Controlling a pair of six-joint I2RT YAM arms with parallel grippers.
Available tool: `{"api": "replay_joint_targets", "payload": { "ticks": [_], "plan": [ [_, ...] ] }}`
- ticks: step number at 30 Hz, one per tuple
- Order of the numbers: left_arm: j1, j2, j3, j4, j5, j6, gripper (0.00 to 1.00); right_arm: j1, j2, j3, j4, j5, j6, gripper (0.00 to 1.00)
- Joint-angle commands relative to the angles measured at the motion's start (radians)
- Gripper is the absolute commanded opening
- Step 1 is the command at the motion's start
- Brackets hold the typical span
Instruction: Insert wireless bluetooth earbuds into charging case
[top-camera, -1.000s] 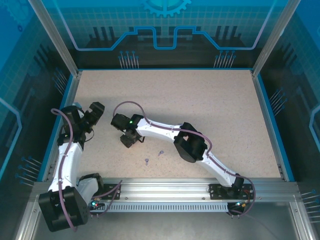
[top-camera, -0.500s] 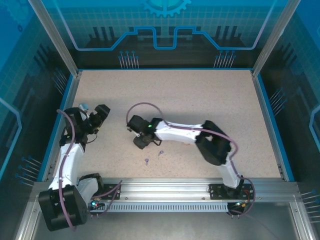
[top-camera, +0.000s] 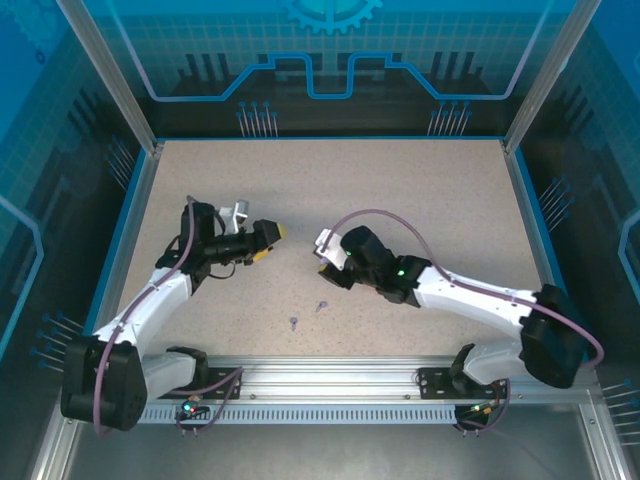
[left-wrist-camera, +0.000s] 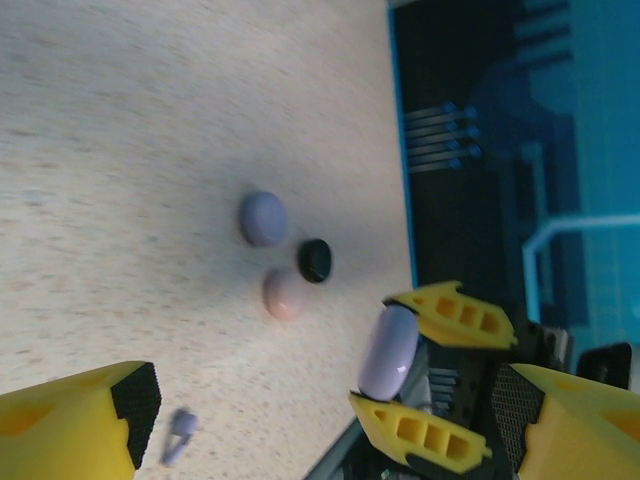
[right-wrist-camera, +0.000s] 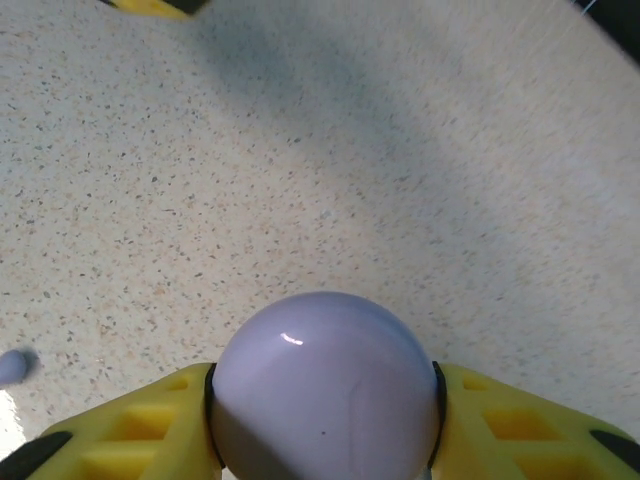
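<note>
My right gripper (right-wrist-camera: 325, 425) is shut on a round lavender charging case (right-wrist-camera: 325, 385), held between its yellow fingers above the table. In the left wrist view that same case (left-wrist-camera: 388, 352) shows edge-on in the right gripper (left-wrist-camera: 400, 372). My left gripper (left-wrist-camera: 322, 405) is open with nothing between its fingers, and it faces the right gripper (top-camera: 325, 255) across a short gap. Two tiny lavender earbuds (top-camera: 293, 323) (top-camera: 321, 306) lie on the table in front of both grippers. One earbud (left-wrist-camera: 180, 430) lies blurred by my left gripper's finger.
Three closed round cases lie together on the speckled table: lavender (left-wrist-camera: 262, 218), black (left-wrist-camera: 315, 260) and pink (left-wrist-camera: 283, 293). Blue-edged walls (top-camera: 527, 210) ring the table. The arms' mounting rail (top-camera: 330, 370) runs along the near edge.
The left gripper swung from the left edge toward the middle. The right gripper moved right with the lavender case, and its elbow swept far to the right. The two earbuds stayed put.
</note>
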Motion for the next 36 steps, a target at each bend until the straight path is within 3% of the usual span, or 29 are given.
{"api": "replay_joint_targets", "payload": {
  "ticks": [1, 10, 16, 21, 29, 36],
  "plan": [
    [-0.053, 0.016, 0.024, 0.126, 0.13, -0.005, 0.88, -0.01, -0.075, -0.055, 0.11, -0.024, -0.138, 0.45],
    [-0.229, 0.115, 0.053, 0.248, 0.152, -0.016, 0.85, -0.011, -0.158, -0.097, 0.137, -0.065, -0.222, 0.45],
    [-0.284, 0.181, 0.089, 0.252, 0.149, -0.007, 0.79, -0.01, -0.167, -0.098, 0.136, -0.057, -0.206, 0.45],
    [-0.312, 0.206, 0.117, 0.219, 0.144, 0.019, 0.73, -0.01, -0.173, -0.1, 0.134, -0.057, -0.2, 0.44],
    [-0.329, 0.25, 0.143, 0.179, 0.137, 0.045, 0.54, -0.011, -0.17, -0.092, 0.127, -0.045, -0.205, 0.44],
    [-0.339, 0.27, 0.16, 0.164, 0.141, 0.055, 0.43, -0.01, -0.166, -0.093, 0.122, -0.023, -0.202, 0.44]
  ]
}}
